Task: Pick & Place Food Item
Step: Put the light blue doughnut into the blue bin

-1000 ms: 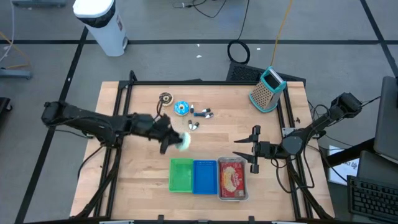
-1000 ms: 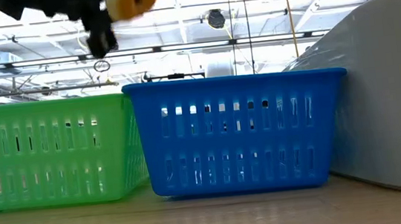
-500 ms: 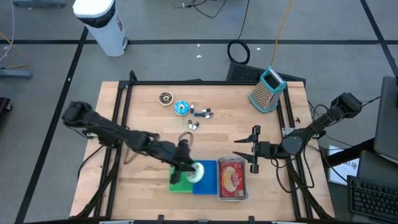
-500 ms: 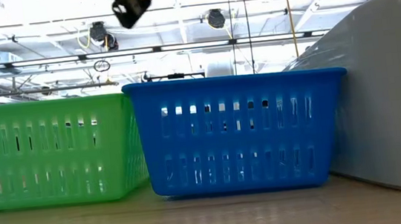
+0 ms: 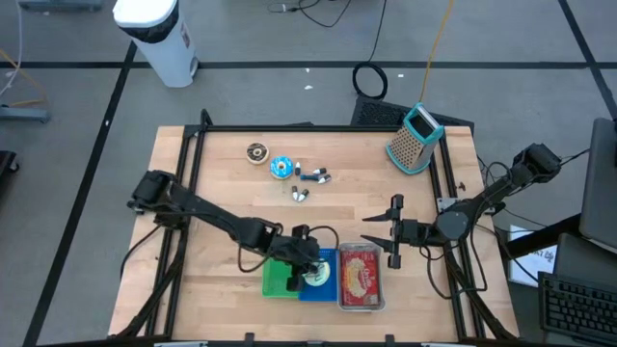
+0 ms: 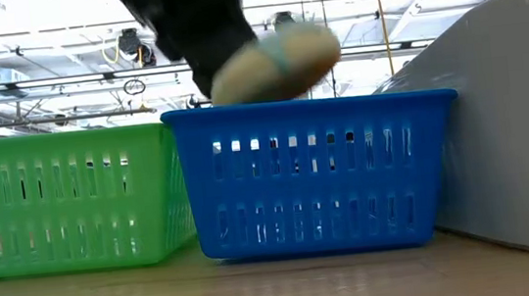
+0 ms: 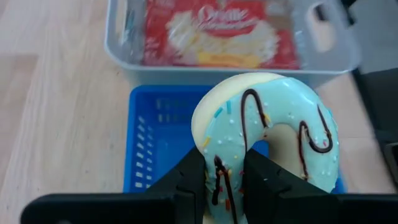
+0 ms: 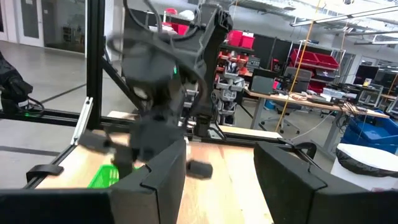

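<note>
Donut (image 7: 267, 134), iced pale blue with dark drizzle and sprinkles, sits clamped nearly flat in the left pincer (image 7: 225, 177), directly above the blue basket (image 5: 317, 273). That basket stands between a green basket (image 5: 279, 275) and a grey bin (image 5: 362, 277) holding a red packet, near the desk (image 5: 222, 178) front edge. The right pincer (image 5: 382, 231) hangs to the right of the baskets, its fingers spread and empty.

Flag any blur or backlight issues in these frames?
Low view: donut and left gripper smeared, backlit by bright ceiling lights. Right wrist view: left arm blurred. Left wrist view: donut sharp, grey tray soft. High view: evenly lit, crisp.
</note>
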Controlling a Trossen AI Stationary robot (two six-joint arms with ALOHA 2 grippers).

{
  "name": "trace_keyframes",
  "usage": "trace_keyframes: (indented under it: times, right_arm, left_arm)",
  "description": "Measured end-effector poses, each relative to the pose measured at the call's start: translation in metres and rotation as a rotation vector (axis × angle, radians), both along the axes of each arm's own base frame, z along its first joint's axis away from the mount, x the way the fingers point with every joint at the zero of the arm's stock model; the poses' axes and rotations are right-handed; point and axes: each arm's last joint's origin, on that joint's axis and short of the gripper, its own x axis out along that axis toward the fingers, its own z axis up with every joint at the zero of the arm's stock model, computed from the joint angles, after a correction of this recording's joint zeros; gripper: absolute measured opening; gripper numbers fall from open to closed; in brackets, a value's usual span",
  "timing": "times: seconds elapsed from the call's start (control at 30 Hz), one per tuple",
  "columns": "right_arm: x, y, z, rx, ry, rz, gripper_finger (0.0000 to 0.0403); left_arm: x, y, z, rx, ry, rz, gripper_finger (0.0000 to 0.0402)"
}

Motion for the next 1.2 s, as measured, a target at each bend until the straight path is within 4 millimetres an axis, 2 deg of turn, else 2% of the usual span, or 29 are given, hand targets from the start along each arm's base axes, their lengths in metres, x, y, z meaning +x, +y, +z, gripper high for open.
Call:
trace_keyframes:
  times: [0.2,0.5,1.0,1.2]
  right_arm:
    - [0.000,0.000,0.000,0.000,0.000,0.000,0.0180]
    - [0.000,0.000,0.000,0.000,0.000,-0.003,0.0180]
    - [0.000,0.000,0.000,0.000,0.000,-0.003,0.0180]
    - [0.000,0.000,0.000,0.000,0.000,-0.003,0.0180]
  left_arm:
    - [0.004,0.007,-0.014,0.086,0.026,0.053,0.0076]
    - [0.001,0.006,-0.016,0.342,0.000,0.128,0.0076]
    - [0.000,0.004,-0.016,0.275,-0.003,0.202,0.0078]
    - [0.000,0.004,-0.016,0.279,-0.006,0.209,0.0115]
